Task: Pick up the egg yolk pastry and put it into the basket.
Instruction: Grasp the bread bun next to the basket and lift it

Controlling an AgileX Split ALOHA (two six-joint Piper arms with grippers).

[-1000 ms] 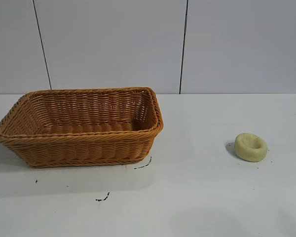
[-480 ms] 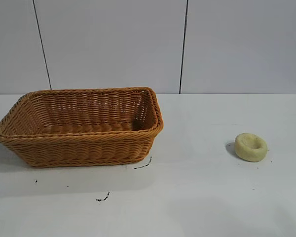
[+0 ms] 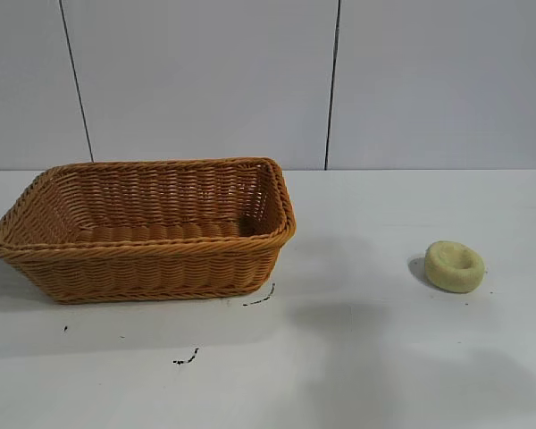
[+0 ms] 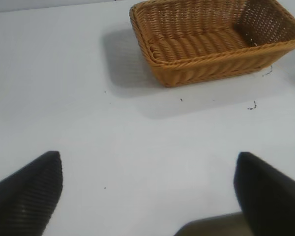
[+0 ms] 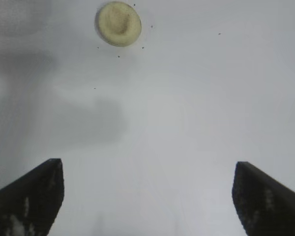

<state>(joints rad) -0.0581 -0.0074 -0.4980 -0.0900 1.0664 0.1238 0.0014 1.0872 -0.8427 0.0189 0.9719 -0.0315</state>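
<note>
The egg yolk pastry (image 3: 454, 265), a pale yellow puck with a dimpled centre, lies on the white table at the right; the right wrist view shows this pastry (image 5: 118, 23) too, well ahead of my right gripper (image 5: 148, 169). That gripper is open over bare table with nothing between its fingers. The orange-brown wicker basket (image 3: 143, 255) stands at the left, and its rim (image 4: 206, 56) is visible in the left wrist view. My left gripper (image 4: 148, 162) is open, empty, and some way from the basket. Neither arm appears in the exterior view.
The white table (image 3: 357, 357) carries small black marks (image 3: 186, 360) in front of the basket. A soft shadow (image 3: 339, 317) lies on the table between basket and pastry. A grey panelled wall (image 3: 205, 80) stands behind.
A soft shadow has spread over the table in front, between the basket and the pastry. Basket and pastry have not moved.
</note>
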